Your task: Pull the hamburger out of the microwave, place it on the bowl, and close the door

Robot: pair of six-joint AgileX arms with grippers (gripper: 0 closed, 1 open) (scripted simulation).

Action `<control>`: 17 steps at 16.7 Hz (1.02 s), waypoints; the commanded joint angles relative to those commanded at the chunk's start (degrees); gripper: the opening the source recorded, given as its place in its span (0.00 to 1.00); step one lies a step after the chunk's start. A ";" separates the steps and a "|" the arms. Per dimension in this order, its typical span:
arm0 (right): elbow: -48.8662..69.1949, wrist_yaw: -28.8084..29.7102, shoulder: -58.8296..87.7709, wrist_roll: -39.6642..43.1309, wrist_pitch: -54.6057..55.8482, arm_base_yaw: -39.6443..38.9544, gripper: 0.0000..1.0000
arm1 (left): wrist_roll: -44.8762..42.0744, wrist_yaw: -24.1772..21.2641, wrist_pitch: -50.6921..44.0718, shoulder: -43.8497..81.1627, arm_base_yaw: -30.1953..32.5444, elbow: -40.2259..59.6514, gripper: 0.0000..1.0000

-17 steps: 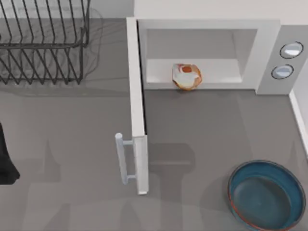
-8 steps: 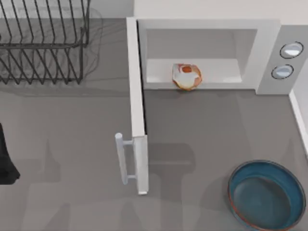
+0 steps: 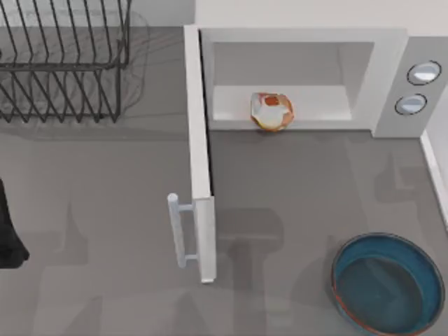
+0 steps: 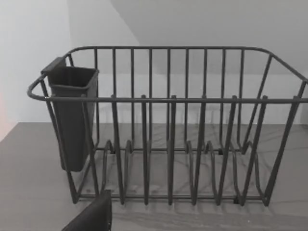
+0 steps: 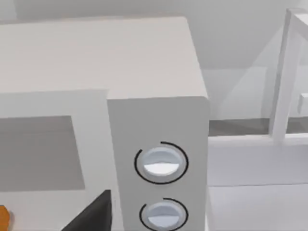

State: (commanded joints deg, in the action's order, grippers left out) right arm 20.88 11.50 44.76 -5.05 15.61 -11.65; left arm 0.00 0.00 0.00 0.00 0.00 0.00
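Observation:
The microwave (image 3: 388, 77) stands at the back right of the table with its door (image 3: 199, 161) swung wide open toward the front, bar handle (image 3: 178, 231) facing left. At the front lip of the cavity floor sits the hamburger (image 3: 271, 111), tan with an orange-red patch; a sliver of the hamburger (image 5: 3, 216) also shows in the right wrist view. The blue bowl (image 3: 388, 280) rests empty at the front right. My left arm (image 3: 8, 231) is parked at the table's left edge. A dark part of my right gripper (image 5: 91, 214) hangs in front of the microwave's knob panel (image 5: 161, 162).
A black wire dish rack (image 3: 63, 63) fills the back left, and the left wrist view faces this rack (image 4: 168, 125) with its dark cup (image 4: 72, 115). A white ledge (image 3: 434, 168) borders the table at the right. Grey tabletop lies between door and bowl.
The arm shadows on the right half of the table have shifted. Hamburger, door, bowl and the left arm have stayed put.

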 joint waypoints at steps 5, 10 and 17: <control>14.00 7.65 29.74 -3.35 10.41 -7.80 1.00 | 0.00 0.00 0.00 0.00 0.00 0.00 1.00; 27.94 15.23 59.14 -6.65 20.73 -15.55 1.00 | 0.00 0.00 0.00 0.00 0.00 0.00 1.00; 43.02 23.37 90.68 -10.18 31.85 -23.92 1.00 | 0.00 0.00 0.00 0.00 0.00 0.00 1.00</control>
State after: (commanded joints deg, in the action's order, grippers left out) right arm 63.89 34.87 135.44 -15.23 47.46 -35.58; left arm 0.00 0.00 0.00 0.00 0.00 0.00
